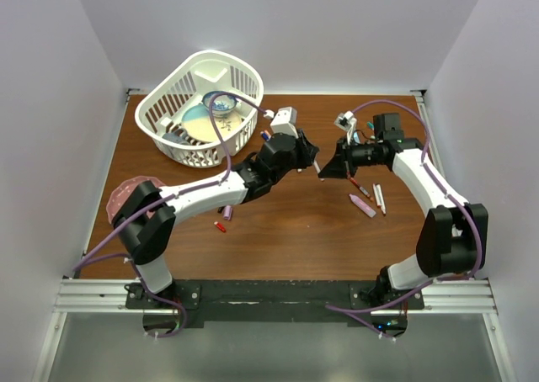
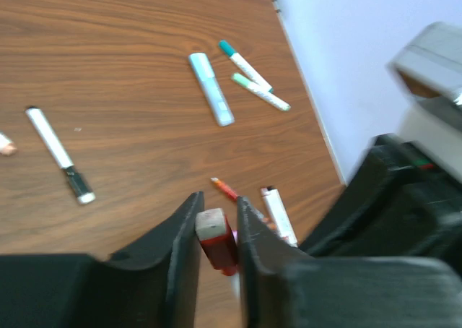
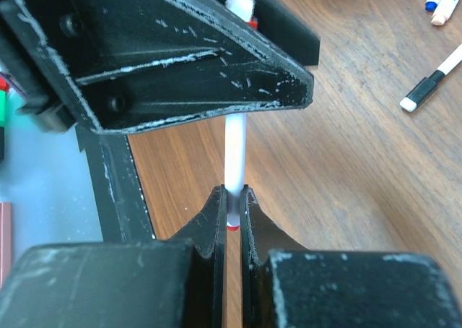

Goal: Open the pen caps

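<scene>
Two grippers meet above the wooden table [image 2: 130, 68] on one white pen [image 3: 234, 154]: your left gripper [image 2: 218, 214] is clamped on its red cap [image 2: 219, 250] and your right gripper [image 3: 232, 198] pinches the barrel, opposed grips apparently set for pulling the cap off. A light-blue pen [image 2: 211, 88] lies below, waiting.

White arms [image 1: 198, 195], black joints [image 1: 450, 235], purple cables [image 1: 226, 134]; scuffed black fingers [image 3: 208, 232].

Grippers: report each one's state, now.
Left gripper: shut on stubby red plastic pen cap.
Right gripper: shut on thin white pen barrel.
</scene>
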